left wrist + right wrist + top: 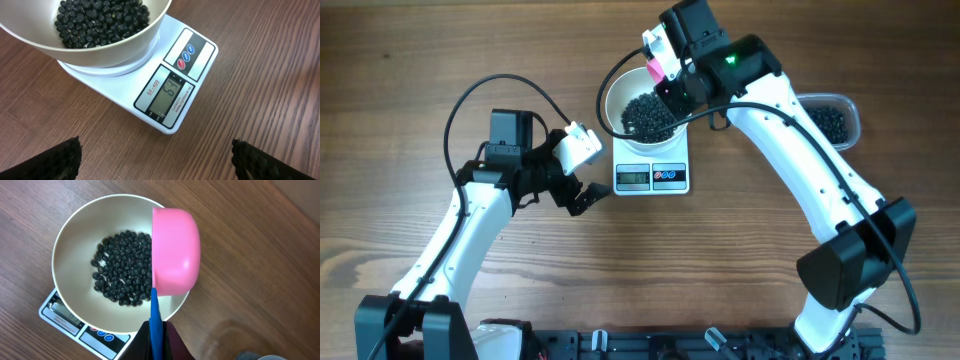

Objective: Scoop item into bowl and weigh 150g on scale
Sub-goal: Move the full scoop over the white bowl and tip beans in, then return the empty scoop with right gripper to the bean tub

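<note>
The white bowl [616, 92] stands on the white scale [670, 177] and holds a heap of black beans [648, 115]. My right gripper [156, 336] is shut on the blue handle [155, 311] of a pink scoop [175, 250], which is tipped on its side over the bowl's right rim [65, 245], above the beans [122, 267]. In the overhead view the scoop [657, 64] shows at the bowl's far edge. My left gripper [156, 160] hovers open and empty over the wood just left of the scale [200, 50], whose display [170, 95] shows digits.
A clear plastic container [832, 120] with more black beans sits to the right of the scale, partly behind my right arm. Cables loop over the table behind the left arm. Bare wood lies in front of the scale.
</note>
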